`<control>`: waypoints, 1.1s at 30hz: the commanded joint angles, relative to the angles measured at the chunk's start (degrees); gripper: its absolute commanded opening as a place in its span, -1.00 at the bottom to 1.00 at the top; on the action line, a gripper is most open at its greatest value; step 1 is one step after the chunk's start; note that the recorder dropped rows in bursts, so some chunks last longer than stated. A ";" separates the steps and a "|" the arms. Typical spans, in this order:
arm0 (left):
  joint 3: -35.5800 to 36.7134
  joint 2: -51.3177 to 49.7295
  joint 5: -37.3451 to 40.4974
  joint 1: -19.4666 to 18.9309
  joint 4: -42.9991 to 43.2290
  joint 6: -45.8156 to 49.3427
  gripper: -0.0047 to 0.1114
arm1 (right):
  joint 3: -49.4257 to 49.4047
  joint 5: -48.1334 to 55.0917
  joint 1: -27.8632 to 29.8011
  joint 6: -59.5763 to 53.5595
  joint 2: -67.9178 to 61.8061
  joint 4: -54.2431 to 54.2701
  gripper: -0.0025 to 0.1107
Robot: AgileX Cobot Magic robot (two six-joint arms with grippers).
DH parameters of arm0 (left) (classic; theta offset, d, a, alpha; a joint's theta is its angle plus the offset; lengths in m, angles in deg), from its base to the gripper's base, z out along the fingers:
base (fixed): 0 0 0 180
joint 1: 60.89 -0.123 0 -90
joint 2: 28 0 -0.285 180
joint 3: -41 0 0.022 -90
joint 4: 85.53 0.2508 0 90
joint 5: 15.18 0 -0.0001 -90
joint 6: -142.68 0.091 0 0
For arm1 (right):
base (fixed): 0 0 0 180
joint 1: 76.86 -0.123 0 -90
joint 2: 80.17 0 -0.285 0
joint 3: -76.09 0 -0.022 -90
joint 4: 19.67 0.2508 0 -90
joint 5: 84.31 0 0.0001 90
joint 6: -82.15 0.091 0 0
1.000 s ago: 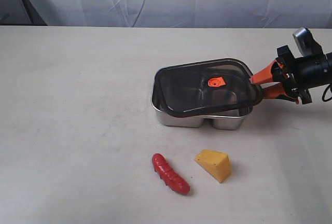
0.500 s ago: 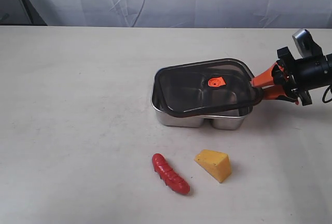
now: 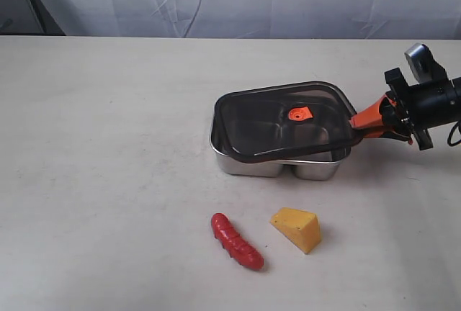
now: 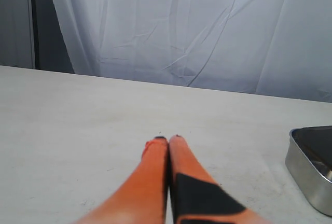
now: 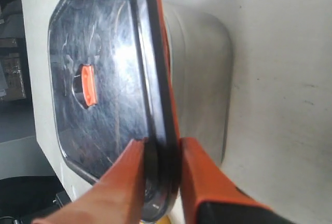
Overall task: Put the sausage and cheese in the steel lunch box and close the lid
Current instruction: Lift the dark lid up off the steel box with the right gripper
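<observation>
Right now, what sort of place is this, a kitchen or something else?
Most likely a robot test bench, not a kitchen: a pale table backed by a white curtain, a toy sausage and cheese laid out near a steel lunch box, and a robot pincer gripping its lid.

Steel and plastic
Polished steel is seen on the lunch box (image 3: 274, 165), smoky plastic on the lid (image 3: 263, 127), gloss on the sausage (image 3: 236, 241).
</observation>
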 commanded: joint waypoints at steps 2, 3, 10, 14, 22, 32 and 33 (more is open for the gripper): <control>0.04 0.19 -0.57 0.34 -0.36 -0.25 -0.91 | -0.30 0.52 -0.01 -0.42 -0.05 -0.50 -0.90; 0.04 0.19 -0.57 0.34 -0.36 -0.25 -0.91 | -0.30 0.71 -0.01 -0.42 -0.05 -0.73 -0.96; 0.04 0.19 -0.57 0.34 -0.36 -0.25 -0.91 | -0.30 1.64 -0.01 -0.58 0.82 -1.39 -0.97; 0.04 0.19 -0.57 0.34 -0.36 -0.25 -0.91 | -0.30 1.64 -0.01 -0.83 3.40 -1.39 -0.97; 0.04 0.19 -0.57 0.34 -0.36 -0.25 -0.91 | -0.30 1.64 -0.01 -4.67 5.80 3.86 -0.97; 0.04 0.19 -0.57 0.34 -0.36 -0.25 -0.91 | -0.30 1.64 -0.01 -4.91 5.92 3.11 -0.97; 0.04 0.19 -0.57 0.34 -0.36 -0.25 -0.91 | -0.30 1.64 -0.01 -4.91 5.92 3.11 -0.97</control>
